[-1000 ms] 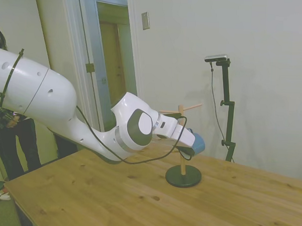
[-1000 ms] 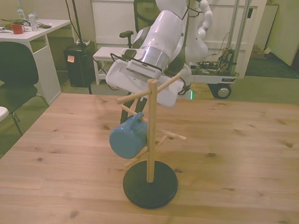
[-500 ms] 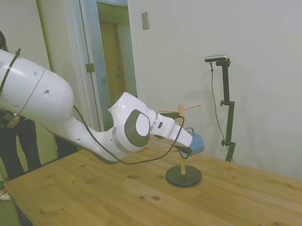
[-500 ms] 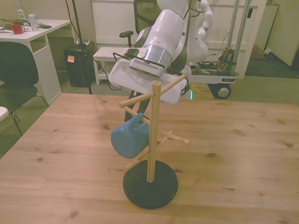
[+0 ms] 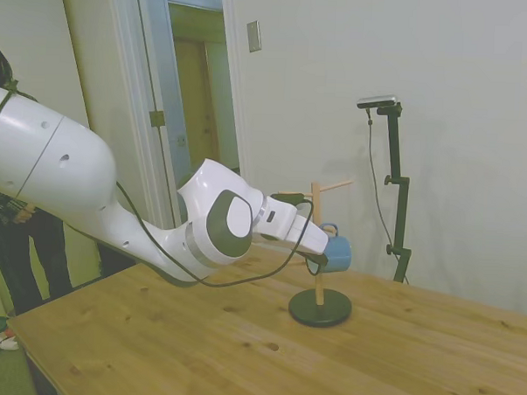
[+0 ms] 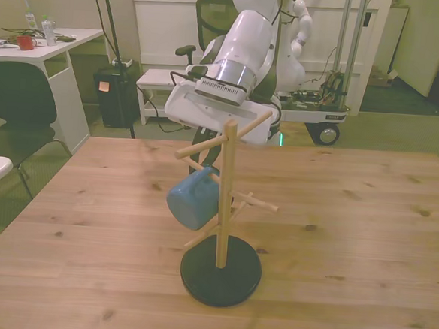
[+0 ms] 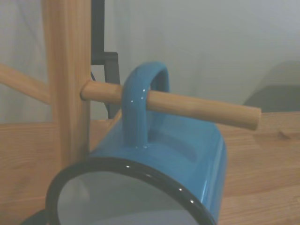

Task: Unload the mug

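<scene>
- Mug [image 6: 193, 201] hangs by its handle [image 7: 140, 105] on a peg [image 7: 187, 105] of the wooden peg stand [image 6: 225, 202], at 9 o'clock of the post in the front view.
- Mug's rim faces the wrist camera.
- Gripper [image 5: 318, 260] sits right at the mug's rim side; it grips the mug.
- Stand's base [image 6: 220, 271] rests on the table [image 6: 351, 219].

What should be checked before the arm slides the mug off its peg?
1. Mug hangs by its handle on the peg: ok.
2. Peg's free end beyond the handle unobstructed: ok.
3. Gripper at the mug: ok.
4. Jaws closed on the mug: ok.
5. Peg stand base flat on the table: ok.
</scene>
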Tool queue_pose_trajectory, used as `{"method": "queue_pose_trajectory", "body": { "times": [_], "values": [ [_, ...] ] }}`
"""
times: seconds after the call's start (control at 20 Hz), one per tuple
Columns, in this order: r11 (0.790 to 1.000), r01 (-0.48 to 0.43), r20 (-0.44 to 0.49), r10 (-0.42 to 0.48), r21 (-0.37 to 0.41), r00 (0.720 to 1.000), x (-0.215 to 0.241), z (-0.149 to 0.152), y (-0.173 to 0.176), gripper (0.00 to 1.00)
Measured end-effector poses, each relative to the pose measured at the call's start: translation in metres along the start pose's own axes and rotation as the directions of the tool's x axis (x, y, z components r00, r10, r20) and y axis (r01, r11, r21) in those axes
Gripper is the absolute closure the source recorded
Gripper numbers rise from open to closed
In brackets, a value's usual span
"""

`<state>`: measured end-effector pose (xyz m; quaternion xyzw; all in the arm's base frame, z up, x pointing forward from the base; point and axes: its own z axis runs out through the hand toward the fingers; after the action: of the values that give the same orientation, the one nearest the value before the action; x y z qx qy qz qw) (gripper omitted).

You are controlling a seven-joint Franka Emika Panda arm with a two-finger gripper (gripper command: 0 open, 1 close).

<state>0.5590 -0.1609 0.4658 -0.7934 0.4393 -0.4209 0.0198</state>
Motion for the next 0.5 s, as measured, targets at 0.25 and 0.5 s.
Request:
{"method": "queue_pose_trajectory", "body": {
  "times": [0.25,0.5],
  "values": [
    [1.0,-0.012,-0.009,0.012,0.008,1.0,-0.002,-0.015,0.0,1.0],
    [0.999,-0.025,-0.017,0.025,0.021,1.0,-0.001,-0.022,-0.001,1.0]
  ]
}}
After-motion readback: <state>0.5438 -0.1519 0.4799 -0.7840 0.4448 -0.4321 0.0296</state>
